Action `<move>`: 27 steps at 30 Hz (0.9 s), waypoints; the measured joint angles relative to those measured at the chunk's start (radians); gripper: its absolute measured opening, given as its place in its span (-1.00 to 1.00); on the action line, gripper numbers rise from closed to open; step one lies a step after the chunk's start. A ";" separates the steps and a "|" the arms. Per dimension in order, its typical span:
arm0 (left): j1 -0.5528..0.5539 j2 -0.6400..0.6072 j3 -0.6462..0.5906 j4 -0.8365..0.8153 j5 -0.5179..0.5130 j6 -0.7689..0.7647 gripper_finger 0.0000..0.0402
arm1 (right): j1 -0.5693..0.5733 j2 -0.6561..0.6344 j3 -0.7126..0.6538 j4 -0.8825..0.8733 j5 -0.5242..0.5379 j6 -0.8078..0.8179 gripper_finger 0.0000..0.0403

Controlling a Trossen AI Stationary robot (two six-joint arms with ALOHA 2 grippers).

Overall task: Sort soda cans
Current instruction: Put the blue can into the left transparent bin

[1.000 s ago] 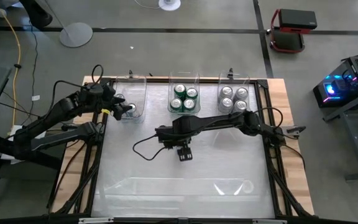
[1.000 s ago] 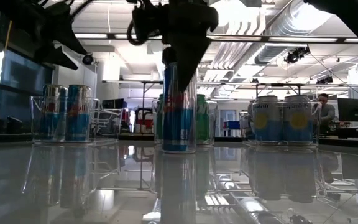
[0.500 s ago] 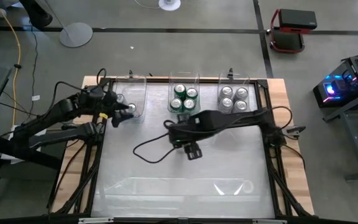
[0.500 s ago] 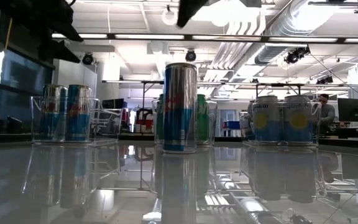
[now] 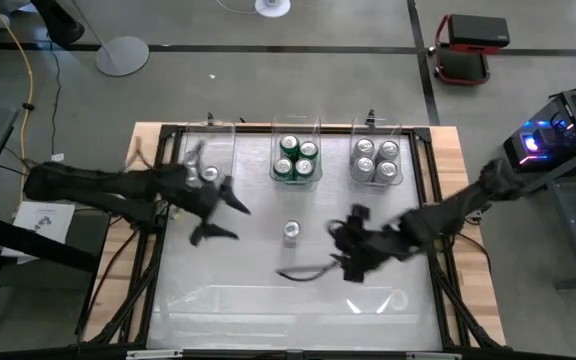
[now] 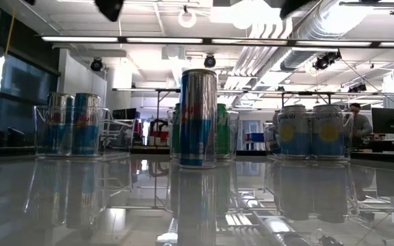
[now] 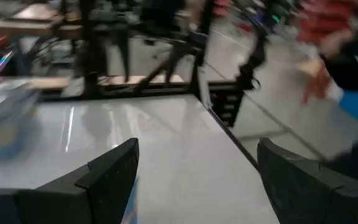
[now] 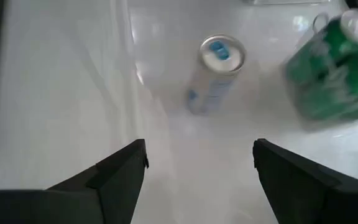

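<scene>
One soda can (image 5: pixel 291 232), silver with blue, stands upright on its base in the middle of the table; the low view shows this can (image 6: pixel 198 117) and the right wrist view shows the can (image 8: pixel 213 74). My right gripper (image 5: pixel 342 250) hangs open to its right, apart from it. My left gripper (image 5: pixel 233 220) is open to the can's left, holding nothing. More cans stand in three clear bins along the far edge: silver-blue ones (image 6: pixel 74 123) at left, green ones (image 5: pixel 296 158) in the middle, silver ones (image 5: pixel 378 160) at right.
The clear bins (image 5: pixel 211 165) line the far edge of the glossy white table (image 5: pixel 268 300). A black cable (image 5: pixel 303 272) trails from my right arm above the table. The near half of the table holds a clear flat sheet (image 5: pixel 298 298).
My right gripper, which stood over the top of the middle can, has risen and drawn back toward the table's right and near edge; the can stays upright where it was. My left gripper has swung from the left bin toward the table's middle, turning level.
</scene>
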 joint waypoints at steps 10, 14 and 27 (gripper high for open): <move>-0.025 0.438 0.248 0.007 0.121 0.179 0.52 | 0.235 -0.155 -0.480 0.557 0.316 0.376 0.42; 0.006 0.587 0.395 -0.180 0.086 0.289 0.52 | 0.248 -0.142 -0.539 0.643 0.388 0.410 0.42; 0.020 0.875 0.631 -0.457 -0.074 0.664 0.52 | 0.247 -0.141 -0.557 0.666 0.388 0.425 0.42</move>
